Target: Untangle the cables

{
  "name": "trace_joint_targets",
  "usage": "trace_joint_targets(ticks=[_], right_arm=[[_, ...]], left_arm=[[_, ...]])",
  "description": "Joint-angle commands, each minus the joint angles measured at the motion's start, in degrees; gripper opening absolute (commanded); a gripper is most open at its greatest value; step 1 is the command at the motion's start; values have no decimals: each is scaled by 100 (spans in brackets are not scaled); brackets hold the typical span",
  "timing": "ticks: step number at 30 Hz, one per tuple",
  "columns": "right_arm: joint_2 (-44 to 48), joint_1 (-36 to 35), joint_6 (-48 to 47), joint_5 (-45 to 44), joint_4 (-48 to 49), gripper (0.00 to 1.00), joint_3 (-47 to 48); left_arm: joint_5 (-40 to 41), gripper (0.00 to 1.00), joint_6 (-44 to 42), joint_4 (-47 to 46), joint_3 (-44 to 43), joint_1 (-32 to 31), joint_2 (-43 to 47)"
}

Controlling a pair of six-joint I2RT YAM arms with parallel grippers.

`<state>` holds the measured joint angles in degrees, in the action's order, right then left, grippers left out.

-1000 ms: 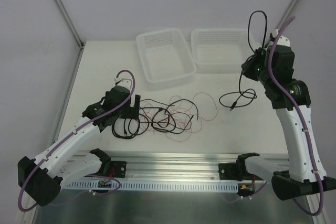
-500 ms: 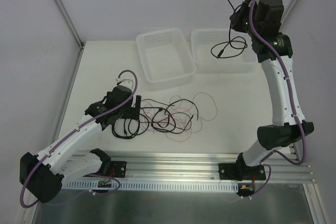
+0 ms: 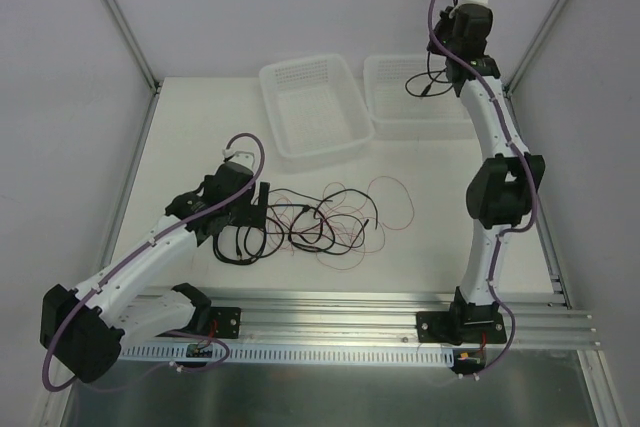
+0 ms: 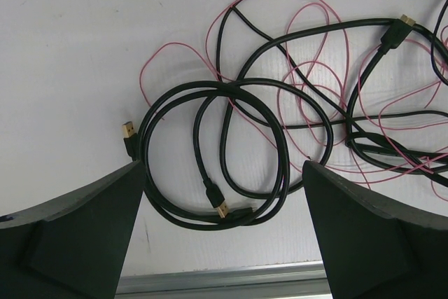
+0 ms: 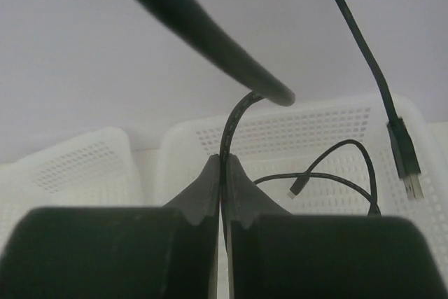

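Note:
A tangle of black cables [image 3: 312,225] and fine red wires [image 3: 390,203] lies on the white table in front of the left arm. In the left wrist view a coiled black cable [image 4: 183,100] with gold plug ends lies between red wire loops [image 4: 311,80]. My left gripper [image 3: 256,211] is open and empty, its fingers either side of that coil [image 4: 224,173]. My right gripper [image 3: 447,59] is raised high at the back, shut on a separate black cable [image 5: 234,120], which hangs in loops over the right basket [image 3: 425,83]. Its USB plug [image 5: 407,169] dangles free.
Two white perforated baskets stand at the back, the left basket [image 3: 296,141] and the right basket [image 3: 385,119]. The right basket also shows in the right wrist view [image 5: 280,131]. A metal rail [image 3: 330,319] runs along the near edge. Frame posts stand at the back corners.
My right arm has swung back, carrying the black cable to above the right basket. My left arm has stayed almost still.

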<state>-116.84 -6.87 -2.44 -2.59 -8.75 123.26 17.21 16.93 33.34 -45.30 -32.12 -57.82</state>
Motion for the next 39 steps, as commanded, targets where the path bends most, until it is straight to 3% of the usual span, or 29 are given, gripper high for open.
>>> trace_joint_targets(ticks=[1,8,9,10,12,13,14,16,20,30,34,39], right_arm=[[-383,55,32,-180,752,1,-222],[-401,37,586,-444,1525,2,-1777],[-445,28,621,-435,1491,7,-1814],[-489,20,639,-409,1386,18,-1814],[-559,-7,631,-260,1035,28,-1736],[-568,-7,630,-120,947,43,-1753],[-534,-24,613,-67,746,48,-1744],[-315,-51,526,39,595,59,-1797],[264,-130,70,31,51,68,-1867],[1971,-236,6,-381,-987,69,-2789],[2042,-34,391,-637,-1269,66,-2957],[1447,379,832,-243,-1006,64,-2721]], left_arm=[[116,96,4,41,-49,100,-124],[45,96,-23,41,-67,145,-203],[37,96,-23,41,-67,153,-186],[28,96,-23,41,-58,153,-186],[28,96,-23,32,-58,162,-159],[19,96,-32,41,-58,162,-159],[19,96,-23,41,-58,162,-142],[19,96,-14,41,-49,162,-98],[10,96,12,41,-49,162,-10],[-104,96,74,49,-41,162,157],[-148,96,100,41,-23,162,210],[-166,96,109,41,-14,162,210]])
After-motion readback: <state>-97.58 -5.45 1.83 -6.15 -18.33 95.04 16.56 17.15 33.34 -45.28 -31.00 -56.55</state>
